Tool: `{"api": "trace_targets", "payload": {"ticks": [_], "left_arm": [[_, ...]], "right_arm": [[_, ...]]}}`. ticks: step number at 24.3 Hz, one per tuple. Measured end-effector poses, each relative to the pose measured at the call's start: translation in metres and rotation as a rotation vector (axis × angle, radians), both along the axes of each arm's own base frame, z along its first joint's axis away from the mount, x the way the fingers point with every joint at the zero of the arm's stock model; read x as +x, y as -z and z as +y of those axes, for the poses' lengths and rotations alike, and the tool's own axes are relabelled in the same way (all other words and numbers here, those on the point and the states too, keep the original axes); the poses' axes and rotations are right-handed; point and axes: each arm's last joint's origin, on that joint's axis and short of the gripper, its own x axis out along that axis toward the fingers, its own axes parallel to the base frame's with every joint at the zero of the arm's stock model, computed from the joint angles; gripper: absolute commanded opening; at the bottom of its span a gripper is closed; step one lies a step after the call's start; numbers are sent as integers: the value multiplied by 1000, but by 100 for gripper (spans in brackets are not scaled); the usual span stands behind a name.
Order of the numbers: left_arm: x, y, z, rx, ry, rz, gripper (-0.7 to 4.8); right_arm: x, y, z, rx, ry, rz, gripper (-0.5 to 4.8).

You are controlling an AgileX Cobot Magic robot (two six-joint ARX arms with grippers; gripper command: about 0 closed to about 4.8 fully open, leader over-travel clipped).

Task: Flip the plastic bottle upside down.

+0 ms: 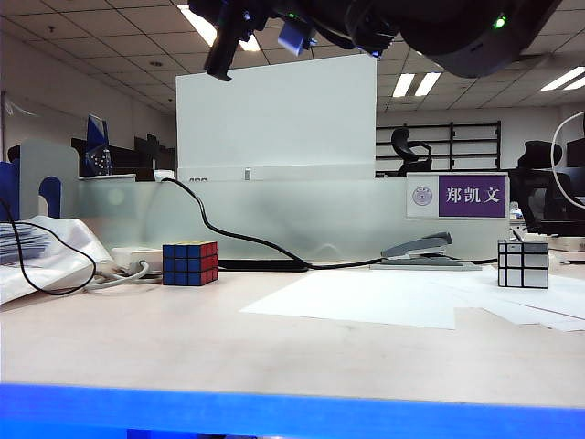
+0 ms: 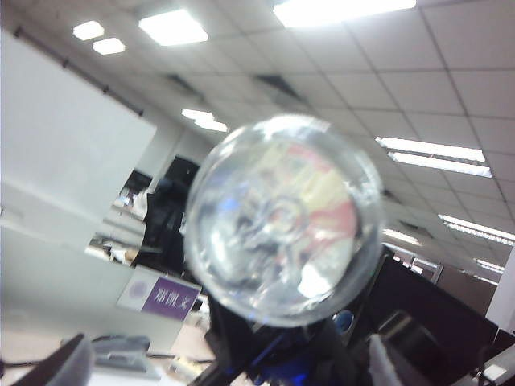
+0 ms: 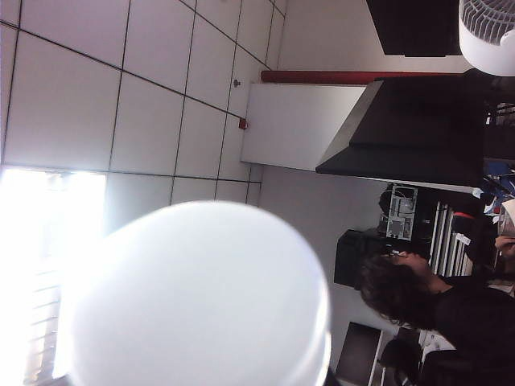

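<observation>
In the left wrist view the plastic bottle (image 2: 283,217) is held up in the air and seen end-on: a clear round base with the cream and red label showing through. My left gripper (image 2: 224,359) is open. Its fingertips (image 2: 60,366) stand wide apart, short of the bottle and clear of it. Under the bottle, a dark body with blue parts is my right gripper (image 2: 278,354), shut on the bottle. In the right wrist view the plastic bottle (image 3: 197,297) is a blurred white round end that hides the jaws. In the exterior view both arms are dark shapes (image 1: 384,27) at the top edge, and no bottle can be made out.
On the table are a Rubik's cube (image 1: 190,262), a mirror cube (image 1: 523,263), a grey stapler (image 1: 425,251), white paper sheets (image 1: 366,297) and a black cable (image 1: 238,240). A partition with a purple name plate (image 1: 471,196) runs along the back. A white bundle (image 1: 37,251) lies at the left.
</observation>
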Motion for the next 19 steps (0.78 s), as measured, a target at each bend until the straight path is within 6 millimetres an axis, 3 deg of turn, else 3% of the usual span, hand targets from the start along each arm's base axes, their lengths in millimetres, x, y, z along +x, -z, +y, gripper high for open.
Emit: {"api": "trace_targets", "payload": {"ticks": [19], "left_arm": [[-7,-11,2,-48,17,-119,471]], "right_arm": [[-34,4,30,-32,-106,47,-6]]}}
